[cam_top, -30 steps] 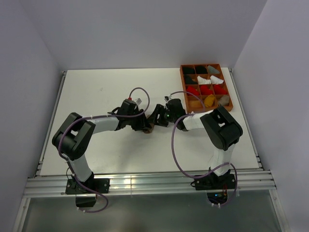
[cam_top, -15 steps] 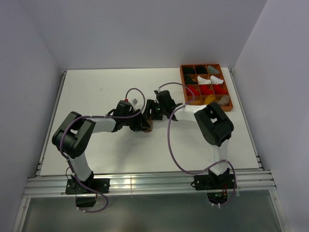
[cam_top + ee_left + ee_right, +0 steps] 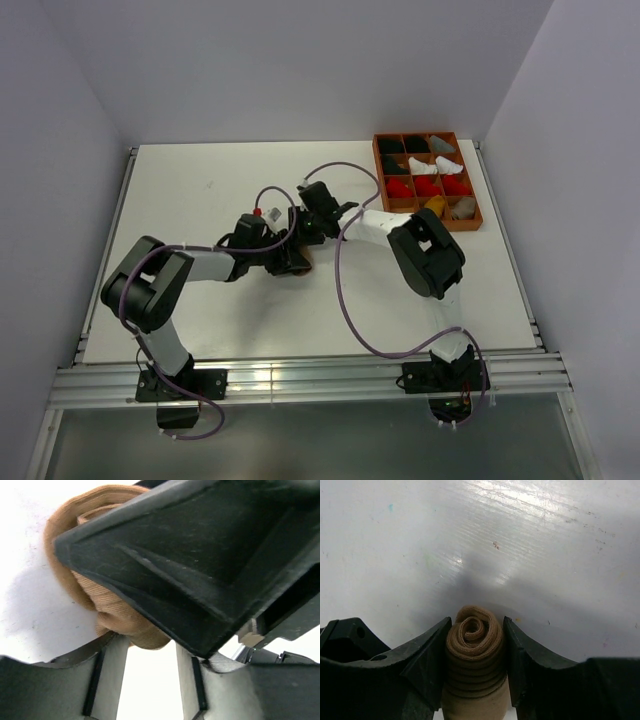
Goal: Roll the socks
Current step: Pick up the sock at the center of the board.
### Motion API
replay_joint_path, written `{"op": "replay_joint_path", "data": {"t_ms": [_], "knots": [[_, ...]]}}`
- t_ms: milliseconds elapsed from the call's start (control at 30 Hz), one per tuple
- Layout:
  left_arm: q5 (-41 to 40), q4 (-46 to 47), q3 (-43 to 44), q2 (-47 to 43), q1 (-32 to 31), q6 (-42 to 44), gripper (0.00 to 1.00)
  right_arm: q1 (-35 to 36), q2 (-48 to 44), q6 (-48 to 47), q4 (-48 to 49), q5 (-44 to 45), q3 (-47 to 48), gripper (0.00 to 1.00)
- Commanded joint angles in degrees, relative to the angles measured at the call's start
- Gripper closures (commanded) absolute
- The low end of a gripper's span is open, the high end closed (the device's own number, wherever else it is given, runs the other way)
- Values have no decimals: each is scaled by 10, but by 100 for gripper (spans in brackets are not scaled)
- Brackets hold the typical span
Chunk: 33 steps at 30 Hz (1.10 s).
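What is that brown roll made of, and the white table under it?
The brown roll looks like soft knitted fabric, matte: ribs run across it and its end coils in layers. The table looks like hard, smooth white board, glossy where light glares off it; plastic or coated wood, unclear.

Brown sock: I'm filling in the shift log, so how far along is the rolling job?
Done: the brown sock is wound into a spiral, and a mustard bundle and a tan bundle already sit in the tray. In hand: the right gripper has its jaws pressed on the roll's sides; the left gripper is beside it. Left: probably carrying it to the tray's bare near-left compartment.
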Motion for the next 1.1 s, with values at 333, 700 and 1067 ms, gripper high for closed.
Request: {"op": "replay_joint_path", "data": {"t_ms": [333,700,1067], "knots": [[-29,54,-53,5,25,-28,65,18,-30,-35,-116,-85,-66,36],[-2,99,-73,20,35,-49,65,27,-2,-63,-108,-95,-60,42],[-7,113,-98,-8,55,-45,52,50,8,-96,-196,6,-30,83]]}}
